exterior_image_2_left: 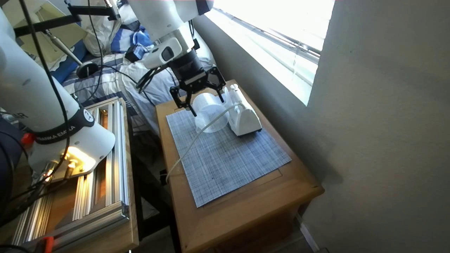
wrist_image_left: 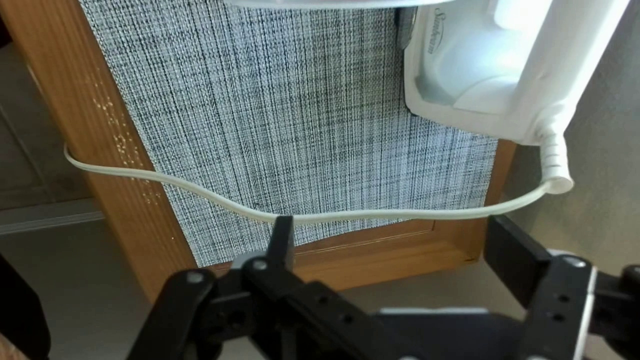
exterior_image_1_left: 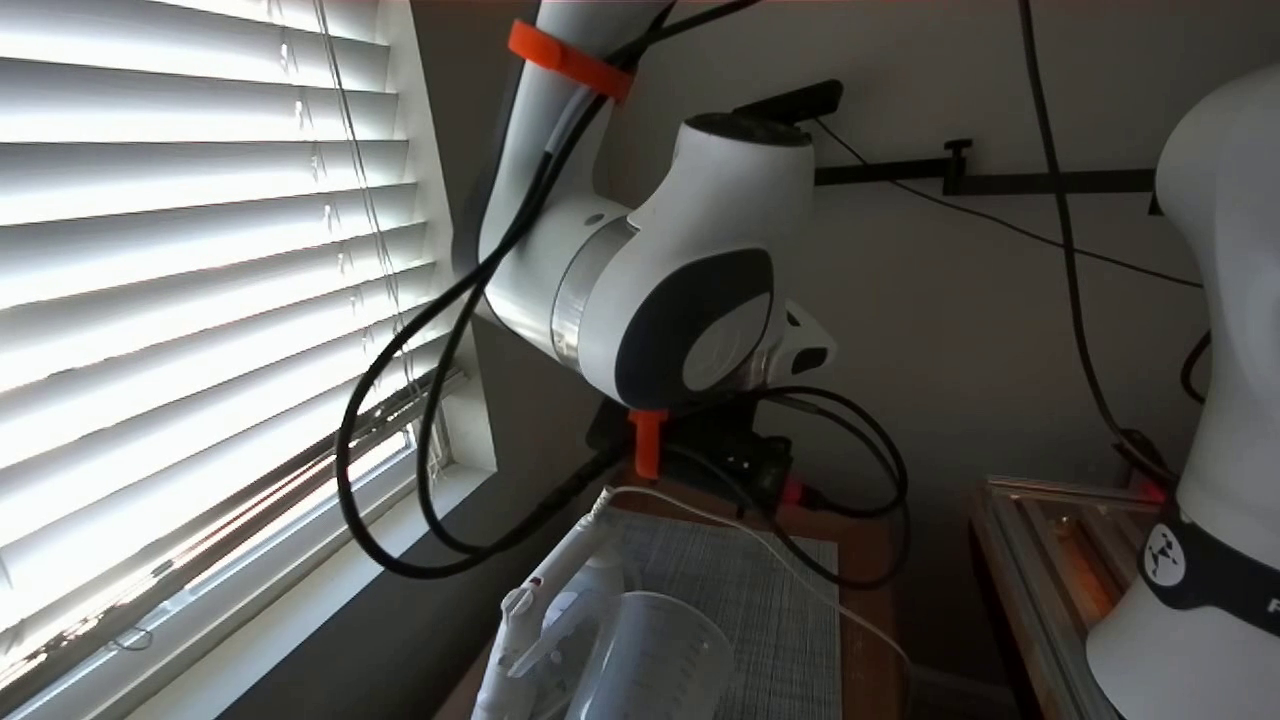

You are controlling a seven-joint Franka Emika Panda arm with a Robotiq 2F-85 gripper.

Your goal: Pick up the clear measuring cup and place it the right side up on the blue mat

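Note jaws of gripper (wrist_image_left: pixel 392 225) spread wide, pinching nothing. Find cup (exterior_image_2_left: pixel 210 111) on mat (exterior_image_2_left: pixel 232 165), just beside appliance (exterior_image_2_left: pixel 246 121). In wrist view, see only cup's pale curved edge, up-frame from jaws, beyond cord (wrist_image_left: pixel 370 215); likely calls for travel that way first. In an exterior view, see cup (exterior_image_1_left: pixel 660 655) cut off by lower frame edge. Cannot tell mouth up from mouth down, nor depth below jaws.
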